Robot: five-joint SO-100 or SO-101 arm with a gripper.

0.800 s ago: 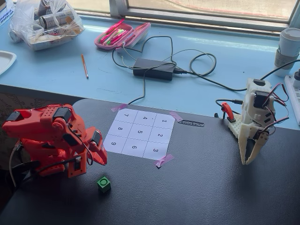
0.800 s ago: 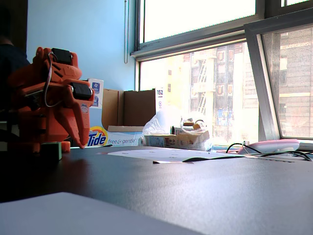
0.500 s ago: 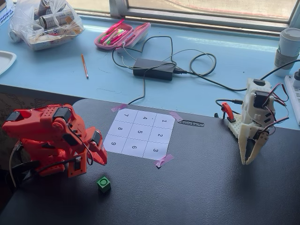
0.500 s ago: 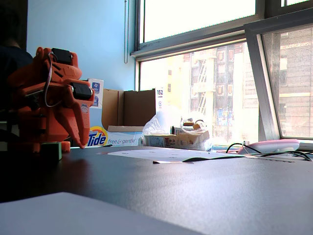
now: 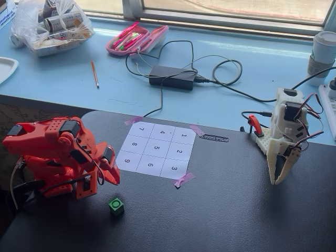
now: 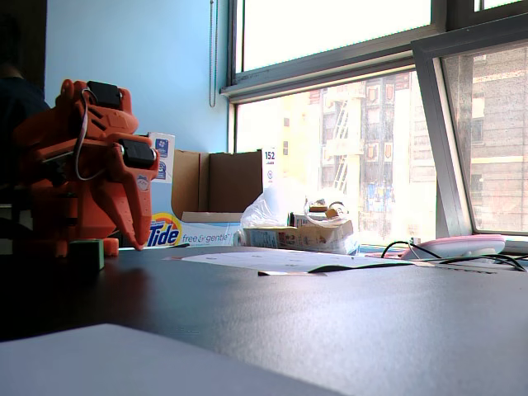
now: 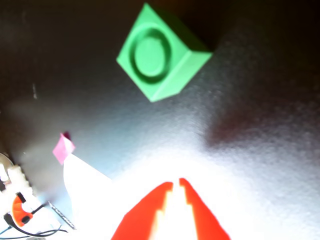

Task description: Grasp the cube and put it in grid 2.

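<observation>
your black table [image 5: 236, 210] fills the lower part of a fixed view, with a pale blue counter [image 5: 262, 68] behind it along the window. on the left of that view sits your orange arm [image 5: 52, 152], folded low, its gripper [image 5: 113, 178] pointing down toward the tabletop. on the right stands a white arm [image 5: 286, 142], well apart from everything you are working with.

the numbered sheet [image 5: 157, 149] lies flat near the middle of the table, taped at its corners with pink tape [image 5: 184, 179]. grid 2 [image 5: 178, 151] is in the sheet's right column as that view shows it, between the cells marked 1 and 3.

the cube [image 5: 116, 206] rests on the bare table, off the sheet, below its lower left corner and just below and slightly right of your gripper's tip. it is near the gripper but not touching it. in the low fixed view the cube [image 6: 86, 254] sits in front of the arm's base, left of the gripper [image 6: 136, 235].

in the wrist view the cube [image 7: 162, 60] lies at the top of the frame, turned corner-on, its ringed top face visible. your gripper [image 7: 175, 184] enters from the bottom edge with its two orange tips nearly together, only a thin slit between them, and nothing held. the cube is well clear ahead of the tips.
</observation>
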